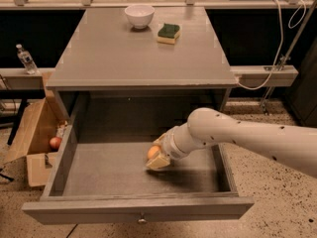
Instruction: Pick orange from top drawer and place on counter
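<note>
The top drawer is pulled wide open below the counter. The orange lies on the drawer floor near the middle, partly hidden by my gripper. The gripper reaches in from the right on a white arm and sits right against the orange's right side, low over the drawer floor. The drawer's front panel carries a small round knob.
A white bowl and a green-and-yellow sponge stand at the back of the counter. An open cardboard box on the floor at left holds a redder round fruit. A bottle stands on the left ledge.
</note>
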Motion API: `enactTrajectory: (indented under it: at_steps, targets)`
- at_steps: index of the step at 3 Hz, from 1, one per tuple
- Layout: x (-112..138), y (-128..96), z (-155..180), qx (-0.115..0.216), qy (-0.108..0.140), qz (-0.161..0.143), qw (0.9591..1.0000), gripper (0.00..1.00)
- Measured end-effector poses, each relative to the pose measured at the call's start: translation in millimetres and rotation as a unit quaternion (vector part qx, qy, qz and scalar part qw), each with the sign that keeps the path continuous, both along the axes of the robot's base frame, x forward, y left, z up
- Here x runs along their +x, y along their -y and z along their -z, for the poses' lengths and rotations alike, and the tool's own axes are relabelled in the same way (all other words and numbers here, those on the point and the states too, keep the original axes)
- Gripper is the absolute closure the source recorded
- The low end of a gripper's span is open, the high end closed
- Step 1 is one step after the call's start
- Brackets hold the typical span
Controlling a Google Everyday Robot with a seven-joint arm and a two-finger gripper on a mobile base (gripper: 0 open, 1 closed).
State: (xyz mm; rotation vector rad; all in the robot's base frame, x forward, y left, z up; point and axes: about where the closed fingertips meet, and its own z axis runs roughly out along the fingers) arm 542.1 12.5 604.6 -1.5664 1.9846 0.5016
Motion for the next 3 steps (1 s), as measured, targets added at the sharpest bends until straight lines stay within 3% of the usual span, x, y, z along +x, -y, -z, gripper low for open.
enactTrajectory:
  at_steps: [1,2,3]
  targets:
    - [3.4,1.3,0.1,0.008,0.003,0.0,1.0,0.62]
    - [5.3,9.4,-28.9,0.043,0.023,-0.003,0.9988,0.85]
    - [4.2,71.2,-83.7,0.085,0.075,0.002,0.9936,1.0]
